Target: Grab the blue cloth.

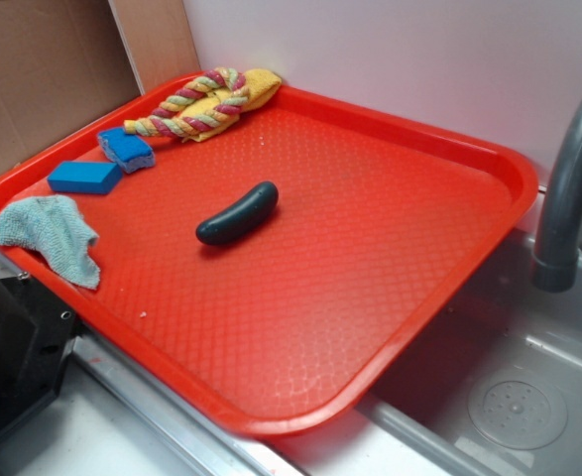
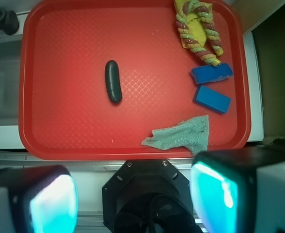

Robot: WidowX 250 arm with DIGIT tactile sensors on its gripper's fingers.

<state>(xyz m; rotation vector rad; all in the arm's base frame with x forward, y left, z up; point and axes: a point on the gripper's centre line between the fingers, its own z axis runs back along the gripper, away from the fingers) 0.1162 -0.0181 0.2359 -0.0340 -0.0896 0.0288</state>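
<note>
— Just ahead of the jaws, toward the right-hand pad in the wrist view, lies the small pale teal-blue rag of soft textured fabric [image 2: 183, 135]. It sits crumpled on the red plastic tray [image 2: 59, 126], close to the tray's near rim, one corner trailing off to a point.

— So has anything been done on it?

— Nothing that shows. The gripper [image 2: 132, 194] is well above the tray and back from it, its two fingers spread wide, nothing between them. The cloth looks untouched; from the exterior view it rests loose at the tray's near-left corner [image 1: 48, 233], part of it draped up on the rim.

— What else is near the jaws' path?

— Beyond the cloth, farther from the jaws, are two bright blue rectangular sponge blocks [image 2: 212, 98], one behind the other. Past those, at the far right corner, a yellow cloth with a braided multicoloured rope [image 2: 196, 26]. Off to the left of the cloth, well apart, a dark green cucumber-shaped toy [image 2: 113, 81] lies mid-tray.

— And what is left?

— By my reckoning, all of it: bring the open fingers forward and a little right over the rag, descend, close on a raised fold, lift. The rim beside the cloth may crowd one finger.
</note>
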